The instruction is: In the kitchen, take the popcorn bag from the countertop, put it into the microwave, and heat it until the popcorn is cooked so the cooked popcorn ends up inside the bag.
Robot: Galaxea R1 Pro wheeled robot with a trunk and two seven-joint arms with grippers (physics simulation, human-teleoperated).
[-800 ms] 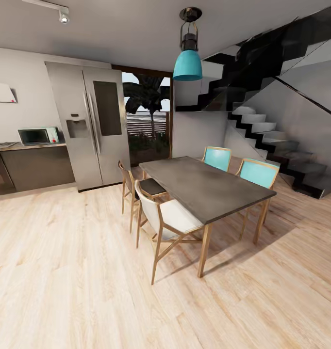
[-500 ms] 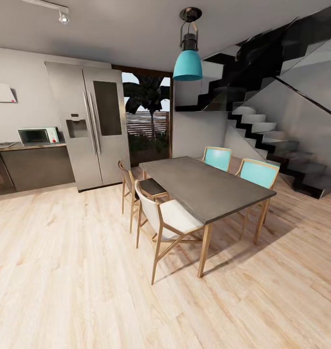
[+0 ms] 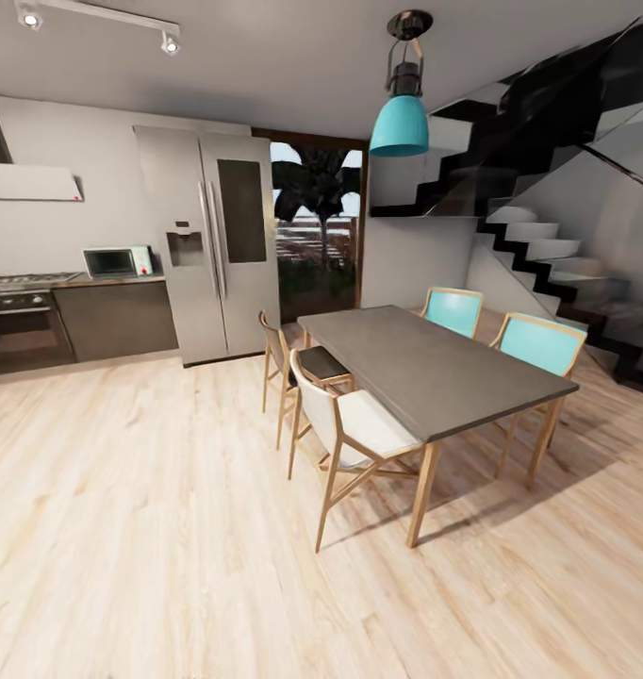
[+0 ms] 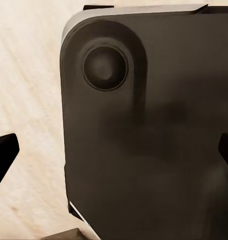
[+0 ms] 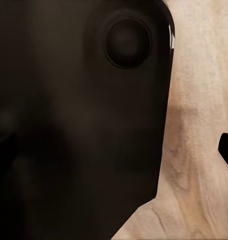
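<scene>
The kitchen [image 3: 39, 311] lies at the far left of the head view, across the wooden floor. On its countertop [image 3: 138, 278] stands the small pale microwave [image 3: 114, 261], its dark door shut. The popcorn bag and the popcorn are out of view. In the left wrist view my left gripper [image 4: 114, 155] is open, its dark fingertips [image 4: 3, 152] far apart over my own dark body [image 4: 144, 125]. In the right wrist view my right gripper [image 5: 114, 150] is open too, with one fingertip [image 5: 227, 150] over the floor.
A steel fridge [image 3: 218, 245] stands right of the countertop, a gas hob [image 3: 24, 279] and oven [image 3: 20, 335] left of it under a white hood [image 3: 29, 182]. A grey dining table [image 3: 435, 368] with chairs [image 3: 354, 429] fills the right. Stairs [image 3: 548, 255] rise behind.
The whole head view has shifted: the camera has turned left, so the fridge, table and microwave sit further right and the hob, oven and hood show more. Nothing in the room moved.
</scene>
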